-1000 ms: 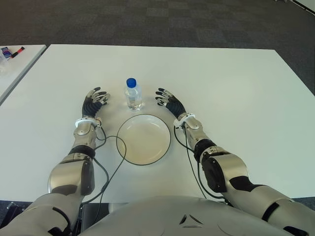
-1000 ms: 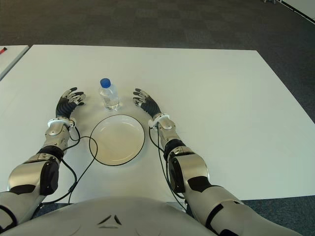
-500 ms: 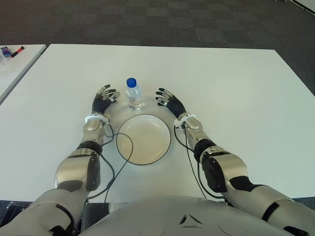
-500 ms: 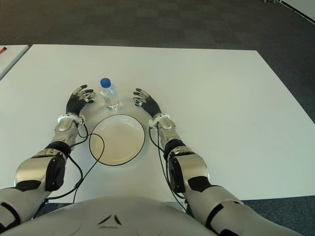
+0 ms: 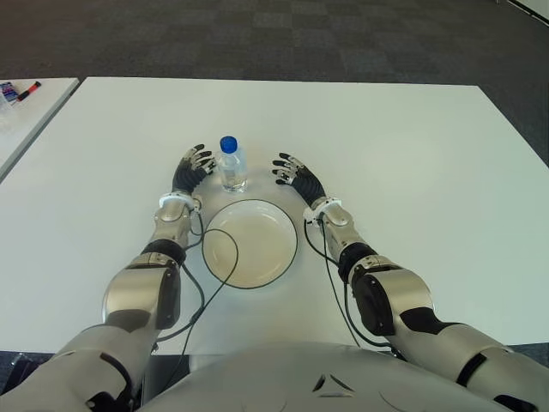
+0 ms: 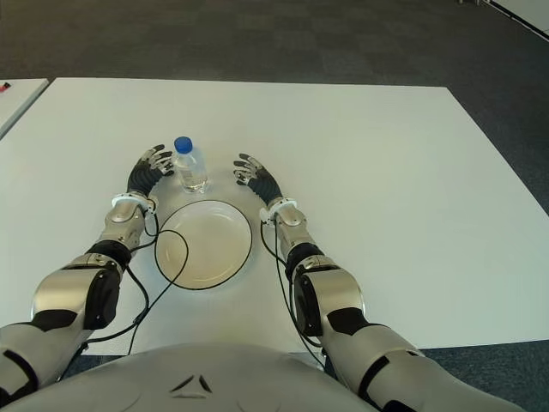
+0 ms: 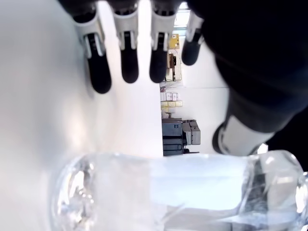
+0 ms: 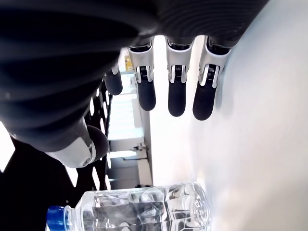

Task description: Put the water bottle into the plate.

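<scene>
A small clear water bottle with a blue cap stands upright on the white table, just beyond the rim of a round cream plate with a dark edge. My left hand is close beside the bottle on its left, fingers spread and holding nothing. In the left wrist view the bottle fills the frame close to the palm, with the fingertips extended. My right hand shows a short way to the bottle's right, open; the right wrist view shows the bottle apart from its fingertips.
Black cables run from both wrists over the table beside the plate. A second white table with small items stands at the far left. Dark carpet lies beyond the far edge.
My left hand has moved right across the table, from well left of the bottle to right beside it. The right hand, bottle and plate have stayed where they were.
</scene>
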`<state>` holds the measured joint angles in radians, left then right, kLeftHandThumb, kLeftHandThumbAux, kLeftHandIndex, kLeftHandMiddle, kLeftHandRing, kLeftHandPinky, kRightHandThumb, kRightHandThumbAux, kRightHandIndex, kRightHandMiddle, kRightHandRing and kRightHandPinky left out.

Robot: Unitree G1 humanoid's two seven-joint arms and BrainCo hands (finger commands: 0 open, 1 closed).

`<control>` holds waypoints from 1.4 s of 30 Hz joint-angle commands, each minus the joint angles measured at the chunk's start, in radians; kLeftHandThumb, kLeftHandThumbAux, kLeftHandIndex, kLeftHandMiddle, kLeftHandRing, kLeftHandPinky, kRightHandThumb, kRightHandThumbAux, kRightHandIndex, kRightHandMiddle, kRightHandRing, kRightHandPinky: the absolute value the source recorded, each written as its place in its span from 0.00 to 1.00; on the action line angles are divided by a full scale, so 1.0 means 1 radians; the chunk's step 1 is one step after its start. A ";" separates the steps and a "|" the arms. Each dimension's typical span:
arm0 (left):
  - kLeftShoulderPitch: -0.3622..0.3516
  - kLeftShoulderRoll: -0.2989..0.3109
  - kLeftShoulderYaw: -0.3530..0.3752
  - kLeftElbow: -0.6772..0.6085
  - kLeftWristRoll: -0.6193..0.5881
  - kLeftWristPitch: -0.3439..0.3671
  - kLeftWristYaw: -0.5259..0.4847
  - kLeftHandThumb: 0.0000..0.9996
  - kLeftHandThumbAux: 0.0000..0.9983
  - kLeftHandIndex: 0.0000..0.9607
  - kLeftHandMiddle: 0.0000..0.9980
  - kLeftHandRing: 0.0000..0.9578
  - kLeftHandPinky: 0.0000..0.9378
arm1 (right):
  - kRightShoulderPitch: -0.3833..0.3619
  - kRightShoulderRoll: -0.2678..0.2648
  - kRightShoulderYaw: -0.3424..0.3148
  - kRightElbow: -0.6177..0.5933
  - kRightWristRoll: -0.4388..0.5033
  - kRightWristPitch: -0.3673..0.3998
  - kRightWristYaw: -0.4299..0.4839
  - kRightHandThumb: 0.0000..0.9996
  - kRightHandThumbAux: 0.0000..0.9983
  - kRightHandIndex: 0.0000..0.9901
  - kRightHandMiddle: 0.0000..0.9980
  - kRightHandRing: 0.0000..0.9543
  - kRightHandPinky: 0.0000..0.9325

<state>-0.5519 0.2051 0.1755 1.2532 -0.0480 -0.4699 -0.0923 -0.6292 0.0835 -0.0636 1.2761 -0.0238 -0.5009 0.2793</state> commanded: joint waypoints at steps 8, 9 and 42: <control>-0.023 -0.011 -0.016 0.004 0.022 0.023 -0.029 0.26 0.65 0.11 0.18 0.19 0.23 | 0.051 0.083 -0.008 0.014 0.016 0.010 0.000 0.11 0.60 0.10 0.19 0.22 0.26; -0.024 -0.011 -0.016 0.004 0.023 0.024 -0.030 0.26 0.65 0.11 0.18 0.19 0.23 | 0.052 0.083 -0.008 0.014 0.016 0.009 0.000 0.11 0.60 0.10 0.19 0.21 0.26; -0.009 -0.024 0.005 0.016 0.013 0.026 -0.064 0.28 0.72 0.12 0.23 0.25 0.30 | 0.070 0.069 -0.002 0.030 0.006 -0.007 -0.016 0.07 0.61 0.08 0.20 0.23 0.26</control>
<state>-0.5711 0.1943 0.1791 1.2567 -0.0315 -0.4540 -0.1318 -0.6034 0.0845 -0.0632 1.2800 -0.0194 -0.5350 0.2693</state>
